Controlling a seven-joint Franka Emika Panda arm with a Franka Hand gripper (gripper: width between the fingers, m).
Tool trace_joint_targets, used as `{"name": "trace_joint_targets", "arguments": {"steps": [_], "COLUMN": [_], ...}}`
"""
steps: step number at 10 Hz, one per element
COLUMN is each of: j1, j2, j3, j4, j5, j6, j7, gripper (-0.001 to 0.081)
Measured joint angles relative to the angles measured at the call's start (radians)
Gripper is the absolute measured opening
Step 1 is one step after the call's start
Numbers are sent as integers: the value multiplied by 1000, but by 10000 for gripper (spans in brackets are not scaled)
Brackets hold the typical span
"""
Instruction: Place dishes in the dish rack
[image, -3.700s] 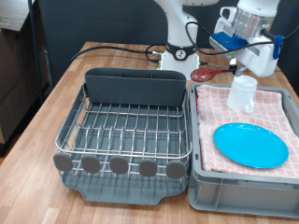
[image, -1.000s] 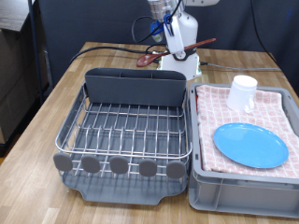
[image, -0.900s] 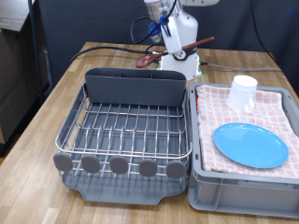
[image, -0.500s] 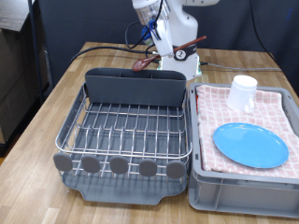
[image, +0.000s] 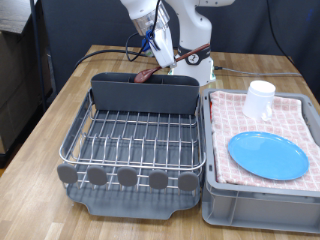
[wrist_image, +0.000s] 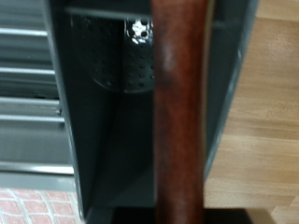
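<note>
Exterior and wrist views. The gripper hung over the far wall of the rack, at the caddy, its fingers closed on the spoon, which slanted with its bowl end low at the caddy's rim and its handle up toward the exterior view's right. In the wrist view the spoon ran straight along the picture over the caddy's dark, perforated inside; the dark fingertips showed at the bottom edge, either side of the handle.

To do this step well, the spoon would best be tipped nearer upright, its low end centred over one compartment and clear of the rim, then lowered until it bore on the caddy before the grip eased.

The plate and cup lay on the checked cloth in the crate, beside the rack.

Against the frame 1.0 s earlier, the gripper had moved toward the exterior view's left and lower; the spoon's bowl end, then above the table behind the rack, had reached the caddy. Plate and cup had not shifted.
</note>
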Motion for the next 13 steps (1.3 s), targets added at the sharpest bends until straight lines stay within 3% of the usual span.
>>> {"name": "trace_joint_targets", "arguments": {"steps": [6, 7, 9, 10, 11, 12, 13], "j1": [2, -4, -36, -47, -49, -49, -56], "j2": [78, 78, 69, 59, 48, 39, 31], "j3": [-11, 6, 83, 125, 158, 187, 228], "j4": [7, -1, -2, 0, 4, 8, 13], "j5": [43, 18, -121, -175, -204, -225, -284], "j6": [82, 114, 167, 170, 170, 170, 170], "j7": [-50, -18, 131, 205, 256, 293, 358], "gripper": [81, 81, 81, 255, 255, 437, 437]}}
